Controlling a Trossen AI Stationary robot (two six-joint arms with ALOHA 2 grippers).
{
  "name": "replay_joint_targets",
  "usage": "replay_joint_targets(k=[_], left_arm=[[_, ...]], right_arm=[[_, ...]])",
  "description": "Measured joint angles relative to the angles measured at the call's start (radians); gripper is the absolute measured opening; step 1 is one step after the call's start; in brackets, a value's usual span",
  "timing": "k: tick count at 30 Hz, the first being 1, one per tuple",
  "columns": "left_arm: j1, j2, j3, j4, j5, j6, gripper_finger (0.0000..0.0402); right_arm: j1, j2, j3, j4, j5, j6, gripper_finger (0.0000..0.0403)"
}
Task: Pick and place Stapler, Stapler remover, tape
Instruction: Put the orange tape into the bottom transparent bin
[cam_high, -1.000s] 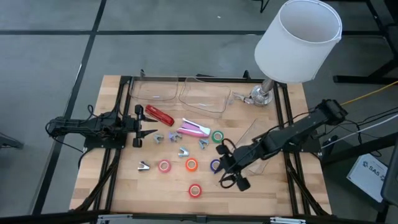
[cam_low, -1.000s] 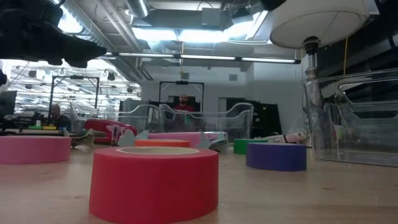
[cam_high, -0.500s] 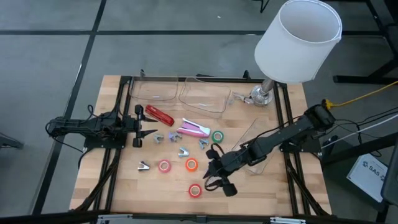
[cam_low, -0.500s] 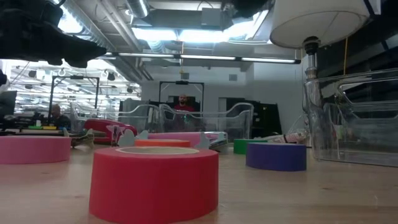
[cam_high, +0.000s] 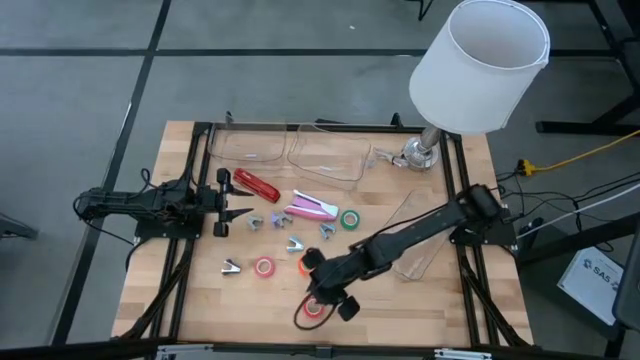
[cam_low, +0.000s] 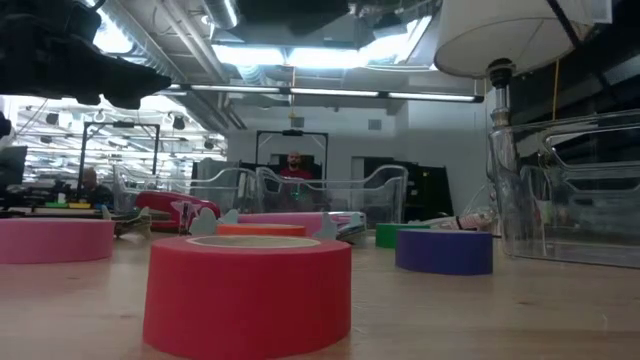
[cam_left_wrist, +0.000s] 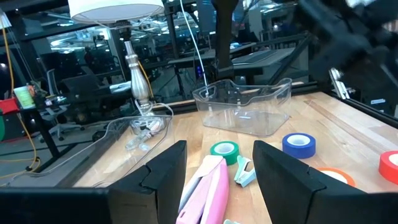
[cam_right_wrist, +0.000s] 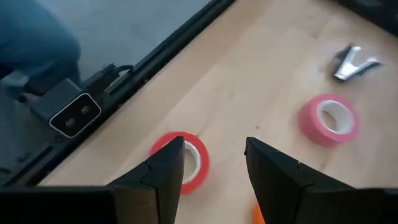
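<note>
I had the right gripper (cam_high: 318, 306) spread open over the red tape roll (cam_right_wrist: 181, 162), needing to descend and clench.

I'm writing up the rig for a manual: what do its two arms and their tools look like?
Both arms are black, slim and jointed, with dark cables running along them. The left tool and right tool each end in two tapering black fingers, with no markings visible.

Two clear bins (cam_high: 290, 150) sit at the table's back edge, lamp (cam_high: 478, 70) to their right; staplers (cam_high: 285, 197), removers (cam_high: 293, 244) and tape rolls (cam_high: 264, 267) lie scattered in front.
</note>
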Motion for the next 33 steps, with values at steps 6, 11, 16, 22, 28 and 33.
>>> replay_joint_targets(k=[6, 11, 16, 22, 28, 33], left_arm=[[0.0, 0.0, 0.0, 0.0, 0.0, 0.0, 0.0182], [0.0, 0.0, 0.0, 0.0, 0.0, 0.0, 0.0182], [0.0, 0.0, 0.0, 0.0, 0.0, 0.0, 0.0182], [0.0, 0.0, 0.0, 0.0, 0.0, 0.0, 0.0182], [0.0, 0.0, 0.0, 0.0, 0.0, 0.0, 0.0182], [0.0, 0.0, 0.0, 0.0, 0.0, 0.0, 0.0182]], right_arm=[[-0.002, 0.063, 0.066, -0.104, 0.044, -0.006, 0.0171], [-0.001, 0.066, 0.067, -0.149, 0.118, -0.006, 0.0171], [-0.007, 0.066, 0.064, -0.173, 0.12, -0.027, 0.0171], [-0.027, 0.066, 0.063, -0.209, 0.121, -0.108, 0.0171], [-0.04, 0.074, 0.063, -0.239, 0.121, -0.121, 0.0171], [-0.045, 0.113, 0.062, -0.224, 0.121, -0.11, 0.0171]])
